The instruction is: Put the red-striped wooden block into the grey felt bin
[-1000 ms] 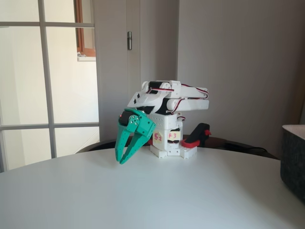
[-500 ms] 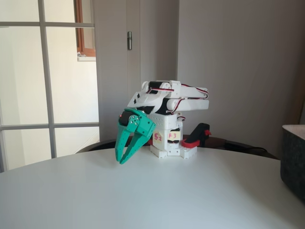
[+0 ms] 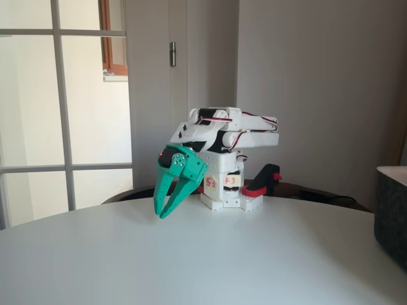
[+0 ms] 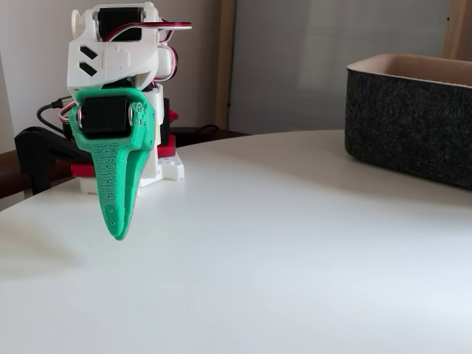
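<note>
While your arm [image 3: 226, 130] sat folded | gripper [image 3: 161, 213] slightly spread, empty, tips hanging over table [image 3: 191, 267] | bin [image 4: 413, 118] stood well apart, awaiting the block.

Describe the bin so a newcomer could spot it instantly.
Start at the round white table with the white arm folded at its back and the green hand hanging down. The grey felt bin stands on the table's far right side in both fixed views. It is the big, fuzzy, dark charcoal box with straight walls and a paler top rim.
</note>
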